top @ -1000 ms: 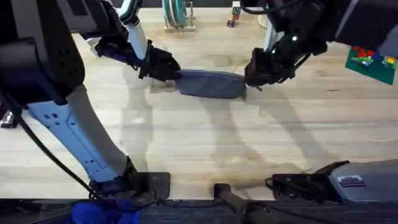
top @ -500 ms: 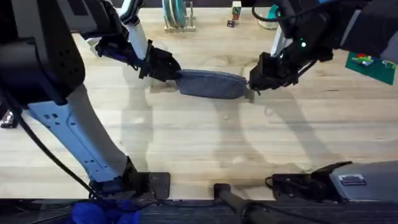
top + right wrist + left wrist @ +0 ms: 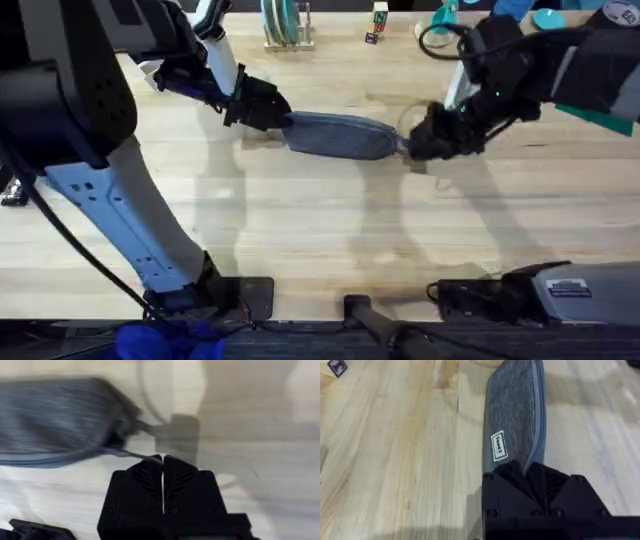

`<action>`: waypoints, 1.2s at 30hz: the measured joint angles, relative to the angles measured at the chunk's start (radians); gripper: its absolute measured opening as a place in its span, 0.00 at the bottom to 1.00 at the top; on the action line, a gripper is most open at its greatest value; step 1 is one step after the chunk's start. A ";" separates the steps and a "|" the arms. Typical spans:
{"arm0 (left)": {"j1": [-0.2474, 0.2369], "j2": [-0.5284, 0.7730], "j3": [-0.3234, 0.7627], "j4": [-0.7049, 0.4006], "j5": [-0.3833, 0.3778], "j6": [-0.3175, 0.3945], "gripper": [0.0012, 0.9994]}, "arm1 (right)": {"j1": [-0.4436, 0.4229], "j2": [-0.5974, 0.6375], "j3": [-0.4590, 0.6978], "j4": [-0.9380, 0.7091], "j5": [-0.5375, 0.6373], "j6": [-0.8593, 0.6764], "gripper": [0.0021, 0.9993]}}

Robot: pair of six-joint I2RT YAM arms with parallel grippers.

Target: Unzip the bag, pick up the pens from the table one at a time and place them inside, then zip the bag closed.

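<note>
Nearest me, my two bases sit at the near edge of the table (image 3: 330,240), bare pale planks stretching out ahead. Further on, at about eleven o'clock from centre, my left gripper (image 3: 272,112) is clamped on the left end of the bag (image 3: 340,136); from my left wrist I see both black fingers pinching the blue-grey fabric just beside a small white label (image 3: 499,446). The bag lies flat on the wood, long side running left to right. Over at one o'clock, my right gripper (image 3: 418,146) sits just off the bag's right end, fingers pressed together with only a hairline gap; a thin strand runs from the bag's corner to their tips, though whether they actually grip it, I cannot tell. Beyond, at twelve, a rack (image 3: 284,24) stands at the far edge
</note>
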 joint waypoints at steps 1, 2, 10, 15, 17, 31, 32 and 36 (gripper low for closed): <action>0.000 0.000 0.000 0.004 0.000 -0.001 0.04 | -0.007 0.000 -0.010 -0.008 0.007 -0.003 0.03; 0.000 0.000 0.000 0.003 0.000 -0.001 0.04 | -0.014 0.000 -0.022 -0.016 0.020 -0.006 0.03; 0.001 0.000 0.000 0.006 -0.001 -0.001 0.04 | -0.028 0.000 -0.040 -0.048 0.073 -0.028 0.03; 0.002 0.000 0.000 0.010 -0.004 -0.002 0.20 | -0.028 0.000 -0.040 -0.051 0.079 -0.031 0.13; 0.007 0.000 0.000 0.015 -0.007 0.000 0.48 | -0.028 0.000 -0.040 -0.053 0.080 -0.034 0.34; 0.019 0.000 0.000 0.015 -0.010 -0.002 1.00 | -0.023 -0.006 -0.038 -0.053 0.056 -0.039 1.00; 0.019 0.000 0.000 0.015 -0.010 -0.002 1.00 | -0.023 -0.012 -0.038 -0.056 0.064 -0.039 1.00; 0.019 0.000 0.000 0.015 -0.011 -0.005 1.00 | -0.027 -0.065 -0.039 -0.069 0.105 -0.042 1.00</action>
